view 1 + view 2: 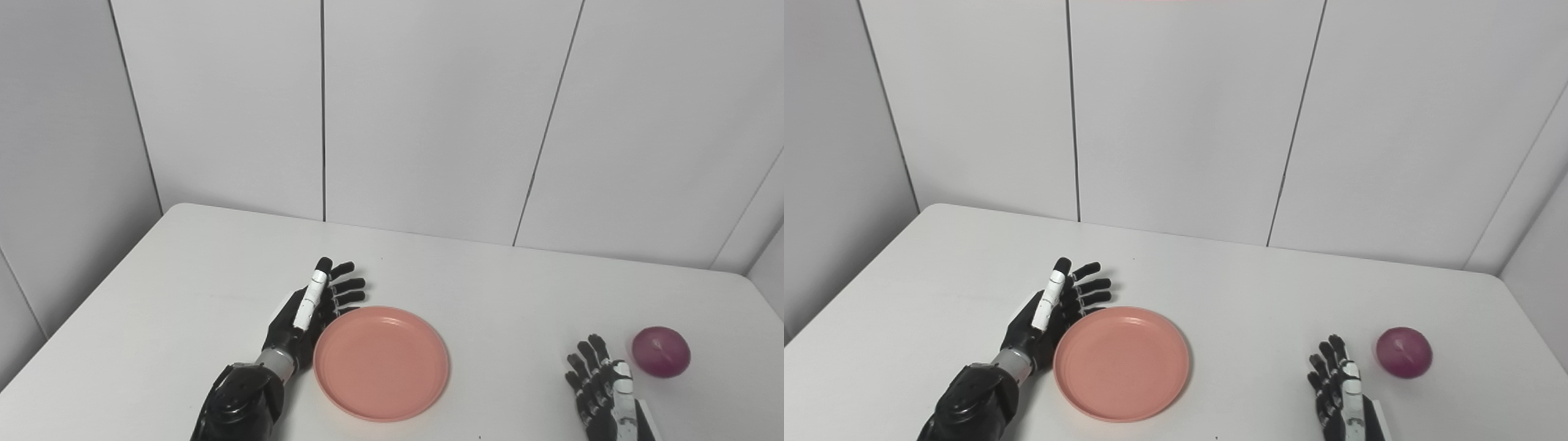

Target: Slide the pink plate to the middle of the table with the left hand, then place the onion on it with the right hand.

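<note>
In the left eye view, the left robot hand (306, 312) was half open and holding nothing, touching the pink plate's (381, 362) left rim on the white surface (184, 275). A crooked push could have spun the plate away.

In the right eye view, the right robot hand (1338, 386) was wide open, just left of the onion (1403, 351), well right of the plate. A bump could have rolled the onion off.

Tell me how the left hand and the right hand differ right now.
The left hand stands on edge against the left rim of the pink plate; the right hand lies near the table's front edge, close to the onion but apart from it. The left hand reaches farther onto the table, its forearm in view; the right hand barely clears the picture's bottom edge. The left is half open, the right wide open, both holding nothing.
</note>
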`<state>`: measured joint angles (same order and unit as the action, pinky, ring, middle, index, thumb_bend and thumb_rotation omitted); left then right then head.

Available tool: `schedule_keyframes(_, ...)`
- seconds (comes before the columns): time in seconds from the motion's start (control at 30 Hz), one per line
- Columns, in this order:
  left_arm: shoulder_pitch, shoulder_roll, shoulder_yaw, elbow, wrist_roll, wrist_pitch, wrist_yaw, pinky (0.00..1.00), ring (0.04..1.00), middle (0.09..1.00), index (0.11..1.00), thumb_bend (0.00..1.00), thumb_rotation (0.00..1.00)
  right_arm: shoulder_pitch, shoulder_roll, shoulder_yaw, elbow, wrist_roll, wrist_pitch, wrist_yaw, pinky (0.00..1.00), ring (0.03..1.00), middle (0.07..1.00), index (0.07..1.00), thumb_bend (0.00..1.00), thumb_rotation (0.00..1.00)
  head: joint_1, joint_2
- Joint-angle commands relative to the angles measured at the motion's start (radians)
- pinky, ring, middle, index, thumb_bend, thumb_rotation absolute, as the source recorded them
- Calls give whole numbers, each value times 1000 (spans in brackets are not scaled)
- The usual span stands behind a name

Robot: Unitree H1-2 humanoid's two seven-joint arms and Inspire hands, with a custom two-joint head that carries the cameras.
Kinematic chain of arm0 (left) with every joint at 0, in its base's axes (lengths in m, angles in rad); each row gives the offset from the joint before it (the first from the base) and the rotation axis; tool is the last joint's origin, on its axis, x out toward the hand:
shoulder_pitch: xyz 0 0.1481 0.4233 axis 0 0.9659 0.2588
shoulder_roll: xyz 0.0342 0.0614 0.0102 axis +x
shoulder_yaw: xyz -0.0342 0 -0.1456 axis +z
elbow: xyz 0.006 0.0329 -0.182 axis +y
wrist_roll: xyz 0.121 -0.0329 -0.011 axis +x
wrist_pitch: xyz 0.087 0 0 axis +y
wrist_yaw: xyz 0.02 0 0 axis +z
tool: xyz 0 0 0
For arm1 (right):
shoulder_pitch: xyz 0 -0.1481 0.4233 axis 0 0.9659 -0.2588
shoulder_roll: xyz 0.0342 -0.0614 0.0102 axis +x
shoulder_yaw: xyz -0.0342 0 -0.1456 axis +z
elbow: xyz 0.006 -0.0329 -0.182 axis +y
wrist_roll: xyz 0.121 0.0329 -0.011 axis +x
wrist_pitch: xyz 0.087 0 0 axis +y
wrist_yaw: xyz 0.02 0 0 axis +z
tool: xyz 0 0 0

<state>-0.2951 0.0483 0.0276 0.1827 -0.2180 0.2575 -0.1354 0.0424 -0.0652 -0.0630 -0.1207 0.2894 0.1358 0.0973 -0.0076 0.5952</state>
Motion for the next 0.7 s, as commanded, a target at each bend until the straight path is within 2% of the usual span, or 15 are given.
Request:
schedule_keyframes(0.0, -20, -4, -5, -14, 6, -9, -7, 706, 767, 778, 816, 856, 896, 3, 18, 13, -5, -5, 59, -10, 1000, 966, 977, 987, 876, 962, -12, 1)
schedule_keyframes(0.27, -46, -24, -21, -10, 14, 5, -6, 723, 773, 765, 820, 836, 902, 1, 35, 30, -20, -28, 66, -28, 1000, 961, 971, 985, 862, 979, -37, 13)
schedule_keyframes(0.67, -36, -99, -60, -25, 35, 29, 20, 706, 767, 772, 813, 804, 902, -5, 50, 35, -26, -42, 76, -40, 1000, 952, 964, 987, 866, 975, -57, 17)
